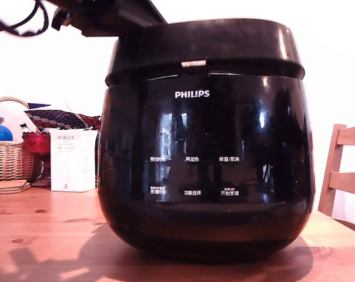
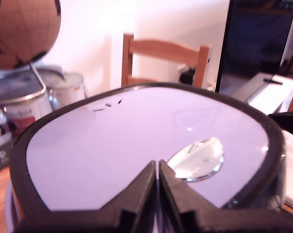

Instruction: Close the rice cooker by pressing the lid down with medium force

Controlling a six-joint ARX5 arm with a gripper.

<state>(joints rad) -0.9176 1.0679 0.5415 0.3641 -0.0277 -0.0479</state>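
Warm wooden table (image 1: pixel 42 235) fills the foreground of the exterior view, with a pale wall behind it and a wooden chair (image 1: pixel 345 170) at the exterior view's right. On the table stands the rice cooker (image 1: pixel 207 176), a big glossy black pot with a white PHILIPS logo and rows of small white labels on its front. Its lid (image 1: pixel 204 50) sits slightly raised on top of the body, with a gap showing along the front edge. At the exterior view's left are a wicker basket (image 1: pixel 10 158) and a white box (image 1: pixel 73 160). The dark arm reaches in above the lid's upper left corner. From the wrist view, the gripper (image 2: pixel 157 167) hangs right over the lid's pale, shiny top, its two black fingers (image 2: pixel 141 187) pressed together and holding nothing
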